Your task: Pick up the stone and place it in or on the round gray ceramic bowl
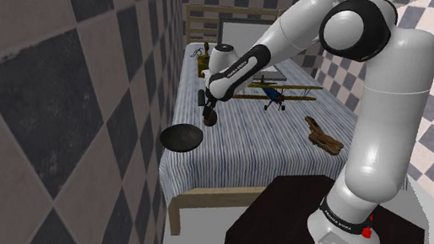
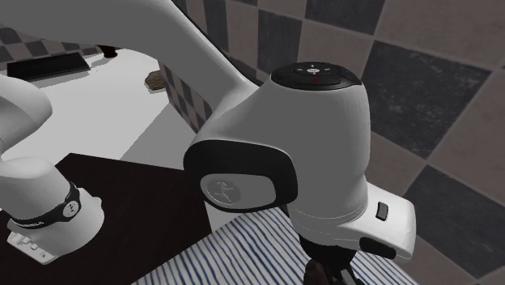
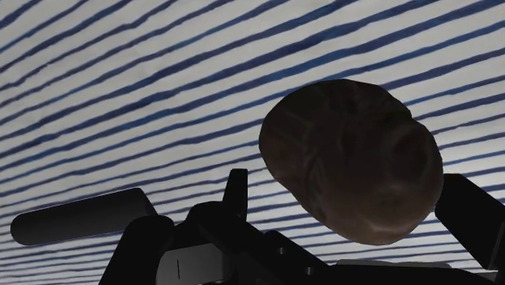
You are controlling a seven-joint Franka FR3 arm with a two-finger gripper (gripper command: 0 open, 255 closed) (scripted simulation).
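One dark bowl (image 1: 183,136) sat left of centre on the striped bed cover (image 1: 244,152). Just beyond it, the gripper (image 1: 208,109) had its fingers (image 3: 81,217) wide apart, flanking the brown stone (image 3: 352,158) without clasping it. Toy biplane (image 1: 275,93) farther back, centre-right.

Brown, mottled stone (image 3: 352,158) between the black fingers of the gripper (image 3: 301,202), over white cloth with dark blue stripes (image 3: 121,81). Fingers spread wide. One finger (image 3: 473,219) right at the stone's edge, maybe touching, hard to tell. Other finger (image 3: 81,217) well clear of the stone, striped cloth visible in the gap. Not clasped from both sides.
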